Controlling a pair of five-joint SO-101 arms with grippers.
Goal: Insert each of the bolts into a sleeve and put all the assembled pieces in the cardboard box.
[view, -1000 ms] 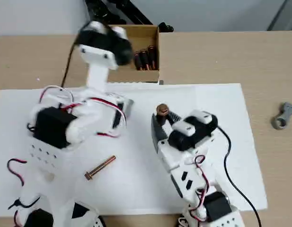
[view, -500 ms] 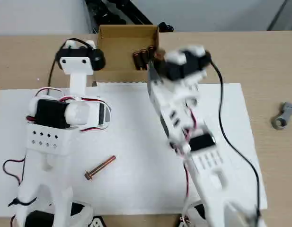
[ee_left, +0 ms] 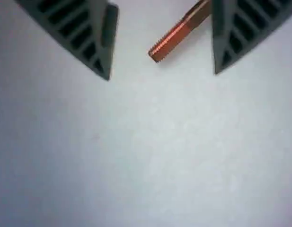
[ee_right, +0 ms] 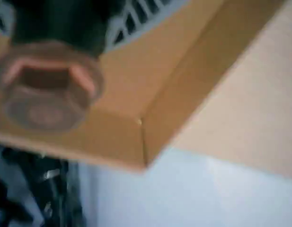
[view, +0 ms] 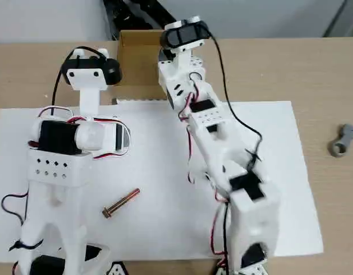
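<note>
Bolt [ee_left: 176, 35] lies beneath the left gripper [ee_left: 161, 73], fingers spread (right gripper [ee_right: 56, 33] clasps an assembled piece [ee_right: 46, 92] over the cardboard box [ee_right: 193, 66]).

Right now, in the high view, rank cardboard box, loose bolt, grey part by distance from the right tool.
1. cardboard box, beneath the right tool
2. loose bolt, on the white sheet
3. grey part, far right on bare table

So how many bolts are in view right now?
2. One bolt lies loose on the sheet; a sleeved bolt is in the right gripper over the box. The arm may hide more inside.
</note>
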